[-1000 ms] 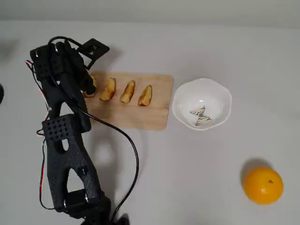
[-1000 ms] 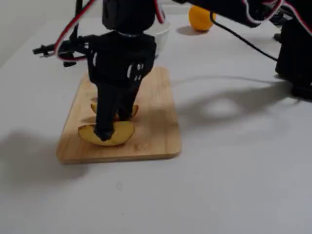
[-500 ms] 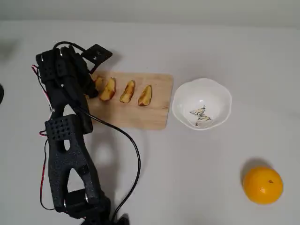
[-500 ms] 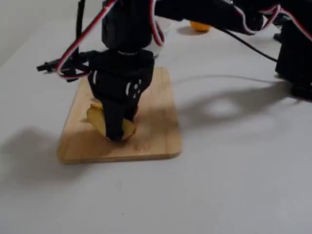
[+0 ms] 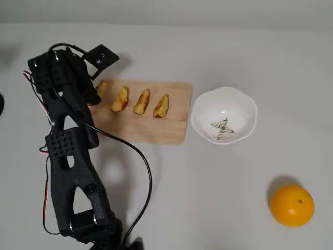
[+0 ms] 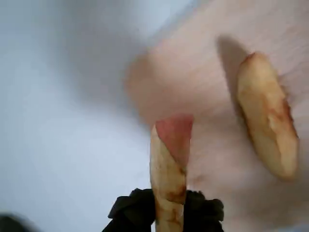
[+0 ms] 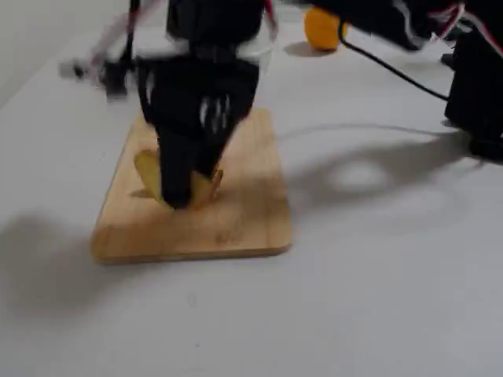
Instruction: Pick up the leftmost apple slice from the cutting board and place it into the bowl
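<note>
overhead view: my arm (image 5: 73, 156) reaches from the lower left up to the left end of the cutting board (image 5: 156, 130), where its head covers most of the apple slice (image 5: 102, 87); only a small tip of the slice shows beside the black housing. three slimmer wedges (image 5: 141, 101) lie in a row on the board to the right of it, well apart from one another. the bowl (image 5: 200, 122) sits just beside the board's right edge, with a grey-gold sketch inside. an orange (image 5: 291, 204) rests on the table (image 5: 208, 198) at the lower right, well apart from the bowl.

wrist view: the gripper (image 6: 169, 215) is clamped on the apple slice (image 6: 169, 169), black fingers (image 6: 130, 210) pressing either side of its lower end; the slice stands on edge, reddish skin at the top. a neighbouring wedge (image 6: 268, 116) lies flat on the board (image 6: 193, 82) to the right.

fixed view: the picture is blurred. the gripper (image 7: 185, 192) stands over the board (image 7: 236, 220) with yellow slice flesh (image 7: 149, 169) showing at its sides; i cannot tell whether the slice touches the wood. the orange (image 7: 324, 27) shows at the far end of the table.
</note>
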`<state>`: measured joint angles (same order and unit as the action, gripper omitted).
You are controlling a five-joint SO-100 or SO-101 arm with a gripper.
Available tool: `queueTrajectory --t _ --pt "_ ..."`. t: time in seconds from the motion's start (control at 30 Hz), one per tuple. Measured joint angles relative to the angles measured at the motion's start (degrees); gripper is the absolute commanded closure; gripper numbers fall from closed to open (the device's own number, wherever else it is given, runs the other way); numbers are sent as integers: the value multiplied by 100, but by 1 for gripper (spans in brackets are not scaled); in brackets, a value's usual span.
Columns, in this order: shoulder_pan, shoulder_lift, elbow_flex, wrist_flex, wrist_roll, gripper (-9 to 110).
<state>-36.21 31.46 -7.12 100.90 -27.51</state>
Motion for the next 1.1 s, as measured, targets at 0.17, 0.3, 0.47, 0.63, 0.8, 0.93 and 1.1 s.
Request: queueTrajectory --t 0.17,0.3,0.47,0.63,0.8,0.93,1.1 --pt "396 958 -35 62 466 102" --pt "1248 1705 88 79 721 102" --pt "2654 2048 721 79 932 102" --pt "4148 1784 1055 79 958 102" --pt "4957 1187 1107 88 958 101" --pt "5291 765 1116 88 870 101" --pt "5467 404 1125 88 791 95"
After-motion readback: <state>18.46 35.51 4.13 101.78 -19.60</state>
